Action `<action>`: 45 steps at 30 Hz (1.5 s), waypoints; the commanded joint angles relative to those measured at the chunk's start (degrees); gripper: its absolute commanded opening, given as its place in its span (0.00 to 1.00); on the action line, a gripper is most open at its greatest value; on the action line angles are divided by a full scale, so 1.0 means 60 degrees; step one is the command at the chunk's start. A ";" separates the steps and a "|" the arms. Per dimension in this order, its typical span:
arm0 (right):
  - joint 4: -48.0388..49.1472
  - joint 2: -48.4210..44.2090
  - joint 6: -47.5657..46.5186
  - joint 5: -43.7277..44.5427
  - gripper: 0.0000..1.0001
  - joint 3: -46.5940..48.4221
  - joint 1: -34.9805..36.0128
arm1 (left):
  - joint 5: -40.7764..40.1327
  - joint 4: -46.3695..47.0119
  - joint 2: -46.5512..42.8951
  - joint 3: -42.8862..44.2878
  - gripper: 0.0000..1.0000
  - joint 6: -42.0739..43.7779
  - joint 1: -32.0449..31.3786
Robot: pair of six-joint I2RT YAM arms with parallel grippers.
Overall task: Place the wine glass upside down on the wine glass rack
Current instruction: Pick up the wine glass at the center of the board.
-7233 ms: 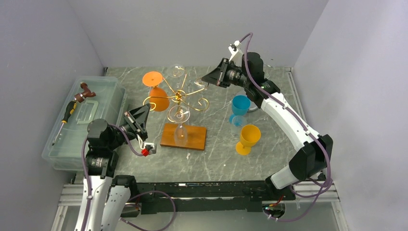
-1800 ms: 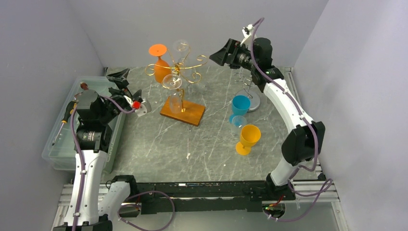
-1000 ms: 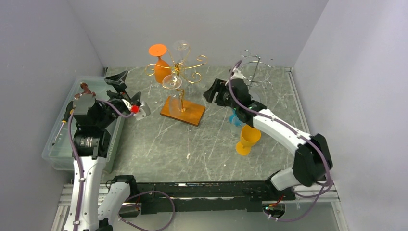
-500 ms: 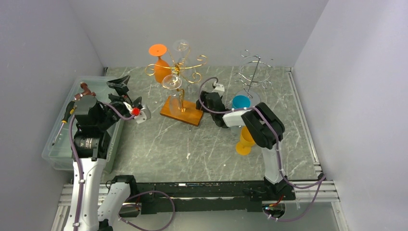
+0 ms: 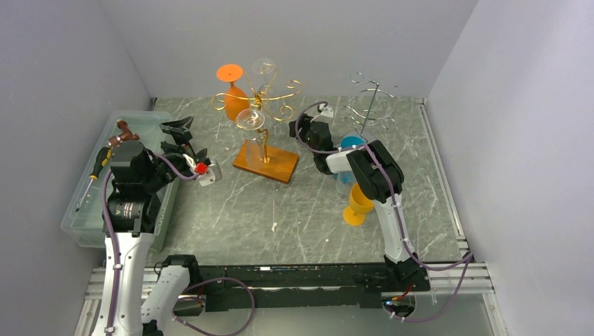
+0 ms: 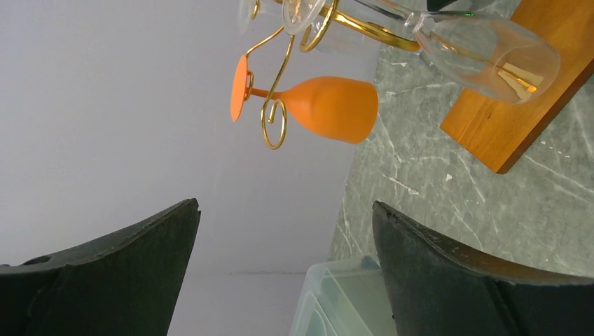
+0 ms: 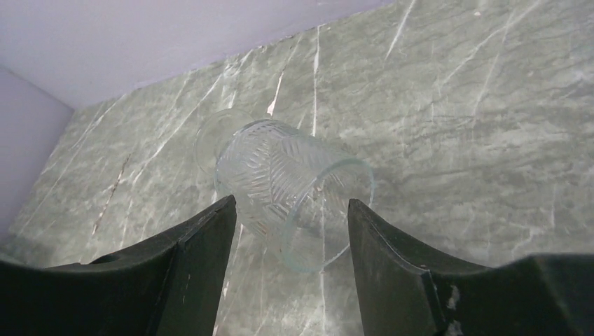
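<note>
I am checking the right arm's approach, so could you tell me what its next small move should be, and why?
The right gripper should probably close its fingers on the clear wine glass: its bowl sits between them, but whether they touch it is unclear, so lifting now looks risky.

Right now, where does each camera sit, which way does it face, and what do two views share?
Top external: above and behind the arms, looking down on the table; both arms, left gripper and right gripper show.
Left wrist: on the left arm, rolled sideways, facing the gold rack and hanging orange glass; its two open fingers show.
Right wrist: low over the table, facing a clear patterned glass between its fingers; grip unclear.
Shared: top and left wrist both show the rack, orange glass and wooden base.
</note>
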 commanded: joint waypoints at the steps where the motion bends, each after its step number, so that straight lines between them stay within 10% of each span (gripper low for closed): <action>1: 0.0790 0.0370 0.0026 -0.0645 0.61 0.0512 -0.0036 | 0.0143 -0.0113 -0.0038 0.0099 0.99 0.0231 -0.0049; 19: 0.0182 0.1000 0.0837 -0.1254 0.35 0.1527 -0.0016 | 0.0039 -0.0272 -0.0168 0.0108 0.99 0.0481 -0.0049; 26: 0.0319 0.0193 0.0689 -0.0929 0.00 0.0698 0.0157 | 0.0127 -0.0279 -0.0367 -0.0009 0.99 0.0662 -0.0049; 45: -0.1288 -0.6117 -0.0041 0.0755 0.00 -0.3994 0.1960 | 0.1066 -0.2127 -0.0854 0.0793 0.99 -0.1289 -0.0049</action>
